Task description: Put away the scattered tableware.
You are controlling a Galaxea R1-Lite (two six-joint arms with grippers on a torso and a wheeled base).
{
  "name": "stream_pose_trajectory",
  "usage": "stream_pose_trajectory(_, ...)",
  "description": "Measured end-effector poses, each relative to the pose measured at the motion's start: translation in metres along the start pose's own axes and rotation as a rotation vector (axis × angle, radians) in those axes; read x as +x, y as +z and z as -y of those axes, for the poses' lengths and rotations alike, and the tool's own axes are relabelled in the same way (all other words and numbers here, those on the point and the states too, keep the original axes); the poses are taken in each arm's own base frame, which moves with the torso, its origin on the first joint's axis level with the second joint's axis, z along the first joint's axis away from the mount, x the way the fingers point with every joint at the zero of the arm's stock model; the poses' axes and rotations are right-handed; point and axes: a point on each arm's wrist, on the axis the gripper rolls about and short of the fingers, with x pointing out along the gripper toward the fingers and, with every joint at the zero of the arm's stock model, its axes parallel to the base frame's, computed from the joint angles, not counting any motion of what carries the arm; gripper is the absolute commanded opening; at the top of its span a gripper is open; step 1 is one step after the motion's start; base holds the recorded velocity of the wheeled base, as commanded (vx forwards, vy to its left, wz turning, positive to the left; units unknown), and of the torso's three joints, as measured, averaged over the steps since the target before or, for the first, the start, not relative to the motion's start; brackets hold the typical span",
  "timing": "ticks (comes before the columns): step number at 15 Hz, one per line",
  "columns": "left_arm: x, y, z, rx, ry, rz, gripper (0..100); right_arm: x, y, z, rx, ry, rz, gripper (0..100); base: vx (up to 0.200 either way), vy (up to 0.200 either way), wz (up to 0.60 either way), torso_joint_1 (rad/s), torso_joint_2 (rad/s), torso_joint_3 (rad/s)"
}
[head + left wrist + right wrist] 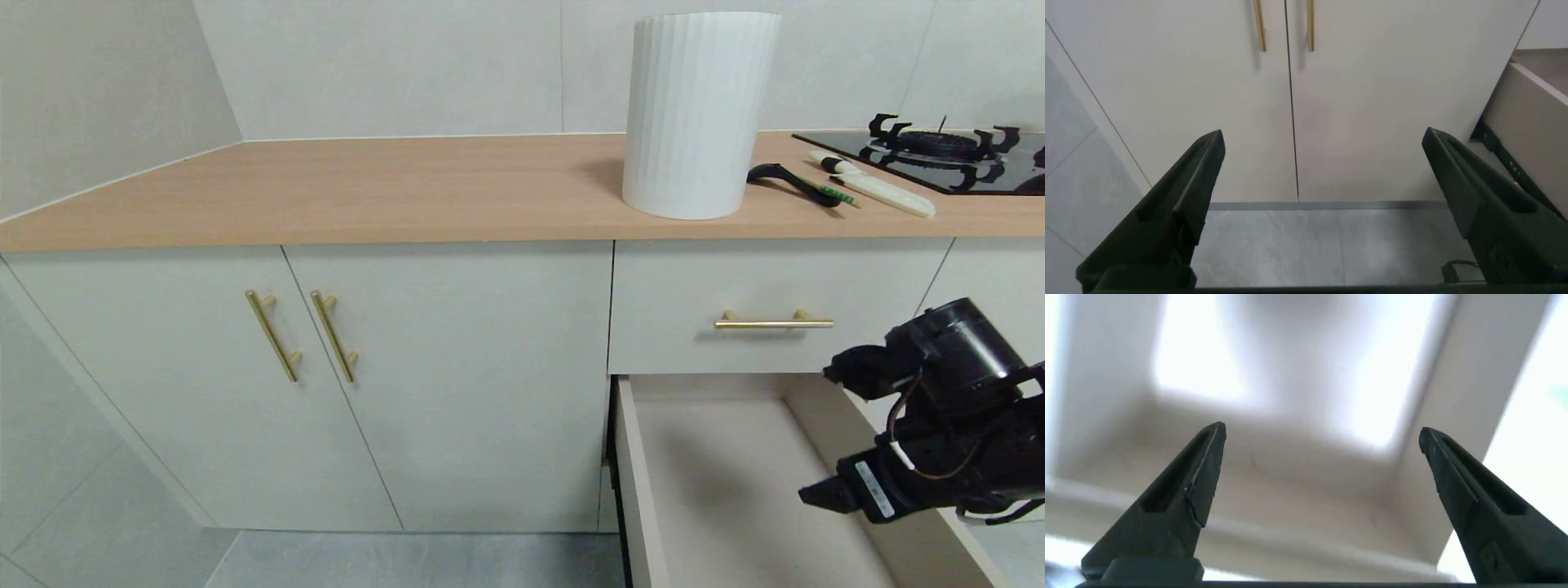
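On the wooden counter [408, 188], right of the middle, lie a black-handled utensil [788, 180], a thin green-tipped stick [834, 194] and a long white utensil [878, 189]. Below them a lower drawer [637, 482] stands pulled out, and its beige inside [1290, 482] holds nothing I can see. My right gripper [829, 437] hangs open over the drawer's right side, nothing between its fingers [1321, 437]. My left gripper [1323, 143] is open too, low before the cabinet doors [1290, 98] and above the floor.
A tall white ribbed container [698, 114] stands on the counter just left of the utensils. A black gas hob [939, 151] sits at the far right. Above the open drawer is a shut drawer with a gold handle [773, 323]. Two doors with gold handles [326, 335] fill the left.
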Motion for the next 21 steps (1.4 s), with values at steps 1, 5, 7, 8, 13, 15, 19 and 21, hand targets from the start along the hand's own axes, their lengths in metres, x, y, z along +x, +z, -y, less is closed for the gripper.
stream_pose_trajectory(1, 0.0, 0.0, 0.0, 0.0, 0.0, 0.0, 100, -0.006, 0.008, 0.002, 0.031, -0.001, 0.088, 100, 0.0, 0.0, 0.0, 0.0, 0.0, 0.0)
stream_pose_trajectory(5, 0.0, 0.0, 0.0, 0.0, 0.0, 0.0, 100, -0.026, 0.018, 0.012, 0.085, -0.011, 0.279, 100, 0.0, 0.0, 0.0, 0.0, 0.0, 0.0)
stream_pose_trajectory(7, 0.0, 0.0, 0.0, 0.0, 0.0, 0.0, 100, -0.031, 0.017, 0.013, 0.093, -0.014, 0.319, 100, 0.0, 0.0, 0.0, 0.0, 0.0, 0.0)
stream_pose_trajectory(8, 0.0, 0.0, 0.0, 0.0, 0.0, 0.0, 100, -0.033, 0.017, 0.015, 0.095, -0.017, 0.34, 100, 0.0, 0.0, 0.0, 0.0, 0.0, 0.0)
stream_pose_trajectory(13, 0.0, 0.0, 0.0, 0.0, 0.0, -0.001, 100, -0.036, 0.016, 0.018, 0.106, -0.029, 0.376, 100, 0.0, 0.0, 0.0, 0.004, -0.02, -0.009)
stream_pose_trajectory(15, 0.0, 0.0, 0.0, 0.0, 0.0, -0.001, 100, -0.037, 0.015, 0.018, 0.106, -0.03, 0.377, 100, 0.0, 0.0, 0.0, 0.066, -0.3, -0.219)
stream_pose_trajectory(19, 0.0, 0.0, 0.0, 0.0, 0.001, 0.0, 100, -0.039, 0.015, 0.018, 0.108, -0.031, 0.385, 100, 0.0, 0.0, 0.0, 0.123, -0.38, -0.295)
stream_pose_trajectory(21, 0.0, 0.0, 0.0, 0.0, 0.0, -0.001, 100, -0.04, 0.016, 0.019, 0.112, -0.033, 0.393, 100, 0.0, 0.0, 0.0, 0.146, -0.5, -0.293)
